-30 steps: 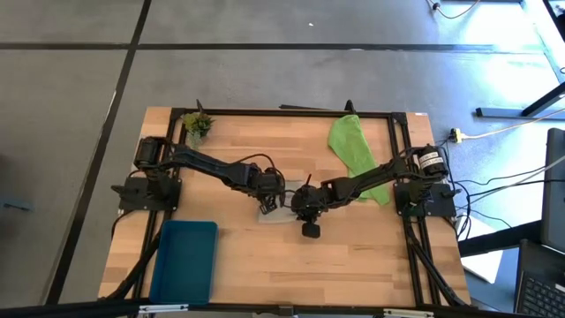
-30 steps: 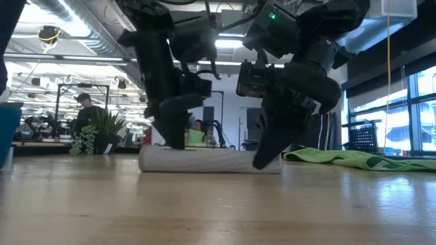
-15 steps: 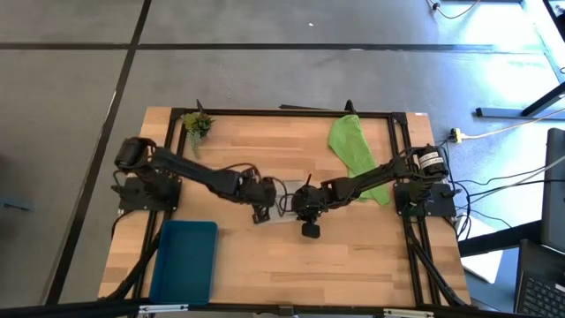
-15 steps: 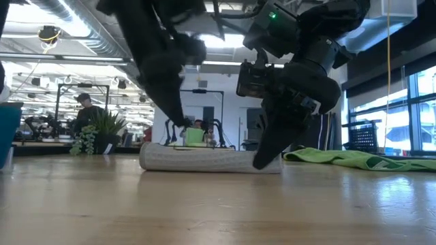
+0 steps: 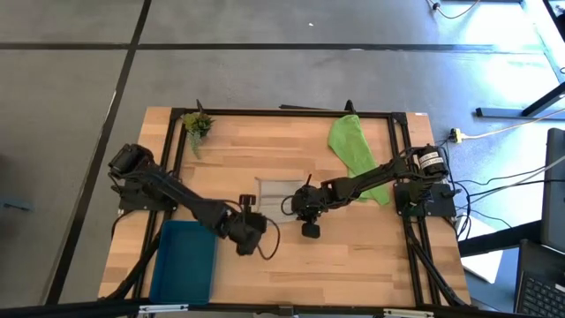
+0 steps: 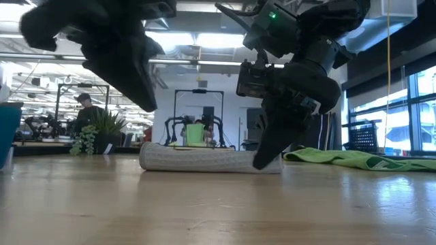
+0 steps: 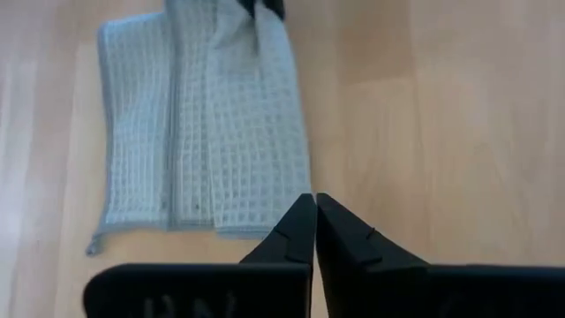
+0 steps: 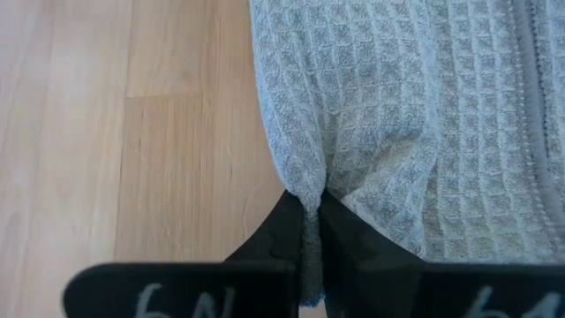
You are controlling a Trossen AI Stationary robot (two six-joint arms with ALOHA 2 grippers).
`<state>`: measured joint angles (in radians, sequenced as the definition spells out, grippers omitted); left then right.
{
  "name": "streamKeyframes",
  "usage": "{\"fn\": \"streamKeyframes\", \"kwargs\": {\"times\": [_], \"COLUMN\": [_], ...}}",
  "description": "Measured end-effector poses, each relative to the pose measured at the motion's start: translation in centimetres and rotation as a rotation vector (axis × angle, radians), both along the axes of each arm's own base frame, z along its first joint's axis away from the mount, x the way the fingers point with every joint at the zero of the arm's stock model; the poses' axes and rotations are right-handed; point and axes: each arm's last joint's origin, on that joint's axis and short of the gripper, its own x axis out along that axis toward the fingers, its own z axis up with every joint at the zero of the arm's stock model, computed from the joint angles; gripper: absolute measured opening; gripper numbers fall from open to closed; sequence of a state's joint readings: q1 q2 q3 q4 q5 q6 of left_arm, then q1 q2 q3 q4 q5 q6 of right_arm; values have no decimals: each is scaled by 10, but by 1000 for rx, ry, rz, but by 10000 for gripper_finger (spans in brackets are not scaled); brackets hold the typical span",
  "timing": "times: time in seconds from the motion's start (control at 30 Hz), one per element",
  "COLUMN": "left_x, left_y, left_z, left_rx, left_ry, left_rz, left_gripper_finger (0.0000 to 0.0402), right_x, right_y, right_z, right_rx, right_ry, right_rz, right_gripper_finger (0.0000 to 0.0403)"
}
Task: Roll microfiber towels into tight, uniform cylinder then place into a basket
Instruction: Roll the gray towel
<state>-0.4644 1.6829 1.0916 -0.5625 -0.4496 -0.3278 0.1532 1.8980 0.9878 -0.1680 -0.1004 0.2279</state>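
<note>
1. High view: the left arm reaches out low across the light wooden table (image 5: 353,265), its left gripper (image 5: 246,246) clenched and empty, just beside the shallow rectangular teal-blue plastic basket (image 5: 184,261). The folded light grey waffle-weave microfiber towel (image 5: 275,191) lies apart from it, toward the table's middle. The right arm stretches in from its base, and the right gripper (image 5: 301,210) sits at that towel's edge. The bright lime green microfiber towel (image 5: 353,150) lies crumpled under the right arm. A small green plant sprig (image 5: 197,124) stands at the far corner.

2. Low view: the right gripper (image 6: 267,158) slants down onto one end of the grey towel (image 6: 204,159); the left gripper (image 6: 136,82) hangs above the table.

3. Left wrist view: closed fingers (image 7: 296,234) hold nothing, with the grey towel (image 7: 212,132) lying flat ahead.

4. Right wrist view: fingers (image 8: 281,221) pinch a fold of the grey towel's (image 8: 424,115) edge.
</note>
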Motion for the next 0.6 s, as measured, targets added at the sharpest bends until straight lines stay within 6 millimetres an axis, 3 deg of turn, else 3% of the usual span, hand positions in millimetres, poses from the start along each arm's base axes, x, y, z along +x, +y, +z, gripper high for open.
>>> {"fn": "streamKeyframes", "kwargs": {"times": [0.43, 0.6], "left_x": [1, 7], "left_y": [0, -6], "left_z": [-1, -20], "left_rx": [-43, -8], "left_ry": [-25, 25], "left_rz": [70, 17], "left_gripper_finger": [104, 111], "right_x": [0, 0], "right_y": [0, 0], "right_z": [0, 0], "right_rx": [-1, -1], "right_ry": [-1, -1], "right_rz": [1, 0], "right_gripper_finger": [18, 18]}}
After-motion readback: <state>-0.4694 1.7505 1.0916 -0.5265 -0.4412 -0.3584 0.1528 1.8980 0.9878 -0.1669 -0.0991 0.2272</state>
